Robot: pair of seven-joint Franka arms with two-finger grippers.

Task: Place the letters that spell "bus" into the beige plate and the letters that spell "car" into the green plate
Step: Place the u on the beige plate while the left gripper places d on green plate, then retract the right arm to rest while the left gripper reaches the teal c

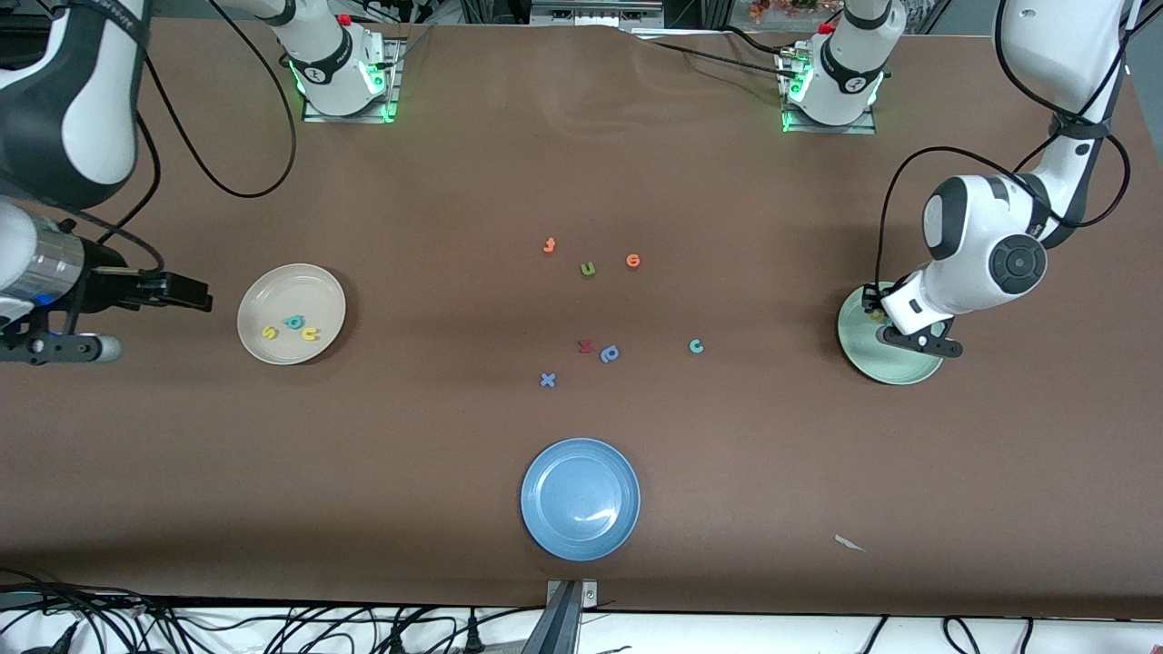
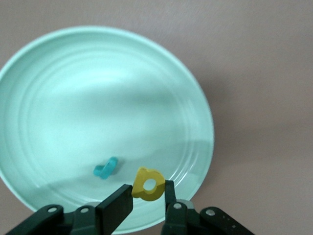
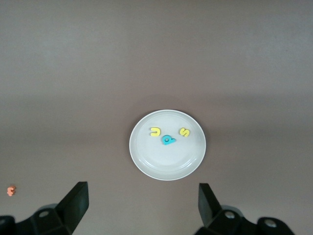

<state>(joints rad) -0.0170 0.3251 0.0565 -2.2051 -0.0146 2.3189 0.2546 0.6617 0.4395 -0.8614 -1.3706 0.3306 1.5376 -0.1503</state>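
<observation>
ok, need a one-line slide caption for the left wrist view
Left gripper holds a yellow letter a over the green plate, beside a small teal letter lying in it.

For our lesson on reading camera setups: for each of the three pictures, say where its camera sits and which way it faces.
Front view: high across the table, facing both arms' bases; shows the whole table, both arms and the blue plate.
Left wrist view: on the left arm's wrist, looking down on the green plate; the left gripper holds the yellow a.
Right wrist view: on the right arm's wrist, looking down on the beige plate; the open right gripper shows.
Shared: the front view also shows the beige plate.
</observation>
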